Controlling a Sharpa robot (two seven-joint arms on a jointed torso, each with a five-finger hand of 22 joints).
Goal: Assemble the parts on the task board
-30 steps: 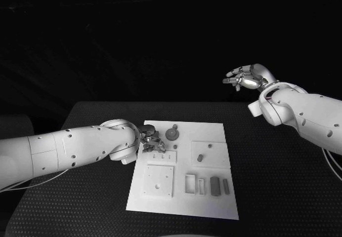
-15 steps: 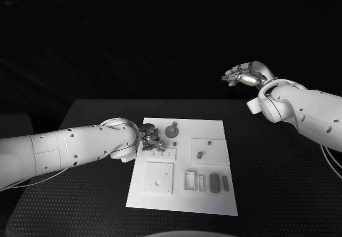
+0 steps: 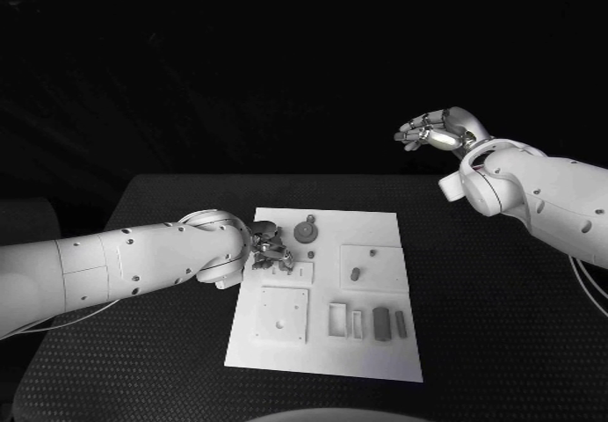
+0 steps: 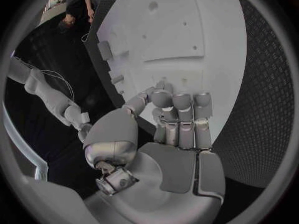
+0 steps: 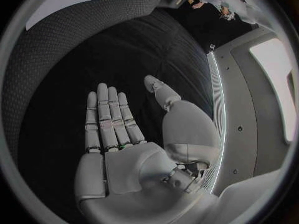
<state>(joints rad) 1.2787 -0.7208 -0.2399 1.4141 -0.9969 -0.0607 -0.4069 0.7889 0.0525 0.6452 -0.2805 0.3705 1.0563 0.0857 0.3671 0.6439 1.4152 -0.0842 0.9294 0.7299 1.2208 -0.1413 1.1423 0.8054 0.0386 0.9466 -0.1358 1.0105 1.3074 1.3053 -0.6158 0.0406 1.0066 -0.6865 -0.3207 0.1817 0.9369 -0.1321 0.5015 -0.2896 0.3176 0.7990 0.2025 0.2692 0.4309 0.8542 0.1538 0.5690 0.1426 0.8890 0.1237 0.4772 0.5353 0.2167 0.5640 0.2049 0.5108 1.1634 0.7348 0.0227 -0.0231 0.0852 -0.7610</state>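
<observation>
Head view: the white board [image 3: 323, 352] lies mid-counter [image 3: 507, 334], its long side running away from the robot. The left hand [image 3: 267, 245] sits low over the board's left edge, near the far end, fingers curled down toward the surface. Whether anything is pinched under them I cannot tell; the fingertips hide what is below.

Just right of that hand a round grey part [image 3: 306, 234] rests on the board, with a small peg [image 3: 308, 219] beside it on the far side. A raised square plate [image 3: 374, 266] takes the board's right half; a short grey part [image 3: 355, 275] lies on it. At the near left is a second square plate [image 3: 281, 318]. To its right a white frame [image 3: 338, 319] and two grey bars [image 3: 390, 325] lie side by side.

The right hand [image 3: 435, 134] hangs high, past the counter's far edge and well apart from the board. In the right wrist view this hand [image 5: 124, 134] is flat, fingers straight and close together, thumb out to the side, holding nothing.

In the left wrist view the left hand [image 4: 177, 122] has its fingers bent over the board [image 4: 187, 40], tips on or just above its white surface.
</observation>
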